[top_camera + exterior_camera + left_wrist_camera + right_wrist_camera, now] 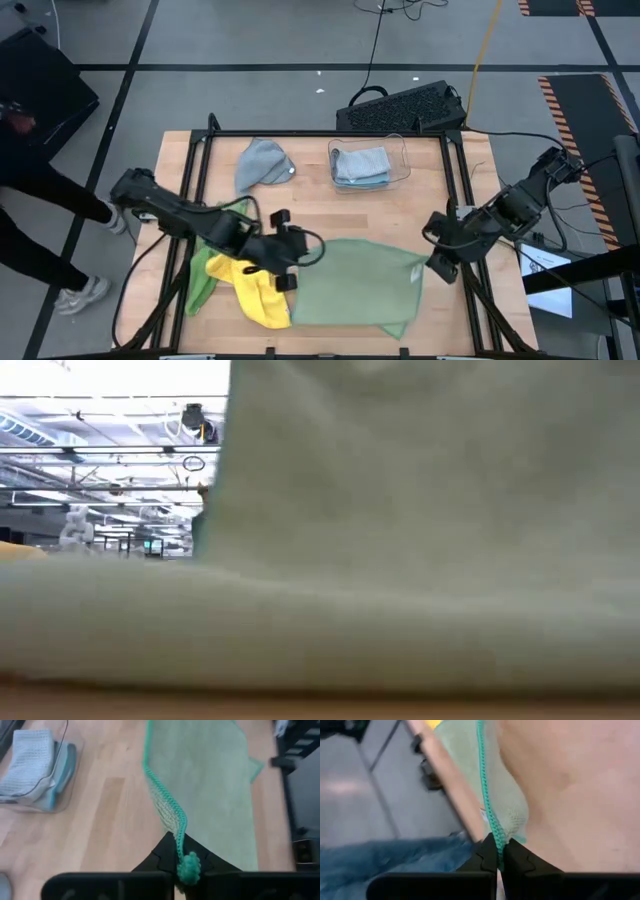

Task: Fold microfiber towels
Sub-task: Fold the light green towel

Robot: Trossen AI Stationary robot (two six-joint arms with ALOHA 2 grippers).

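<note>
- High view: sage green towel [350,280] held up between the grippers over desk [320,215] front edge, centre-right.
- Left gripper [283,268] clamped on its left edge; right gripper [432,262] clamped on its right corner.
- Yellow towel [255,290] and bright green towel [200,275] bunched at front-left.

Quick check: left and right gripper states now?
Left gripper: shut on the sage green towel, at its corner.
Right gripper: shut on the same towel's edge.

Six towels: one sage green [352,280], one yellow [258,290], one bright green [200,280], one grey [262,164], two folded in one clear bin [402,160].
</note>
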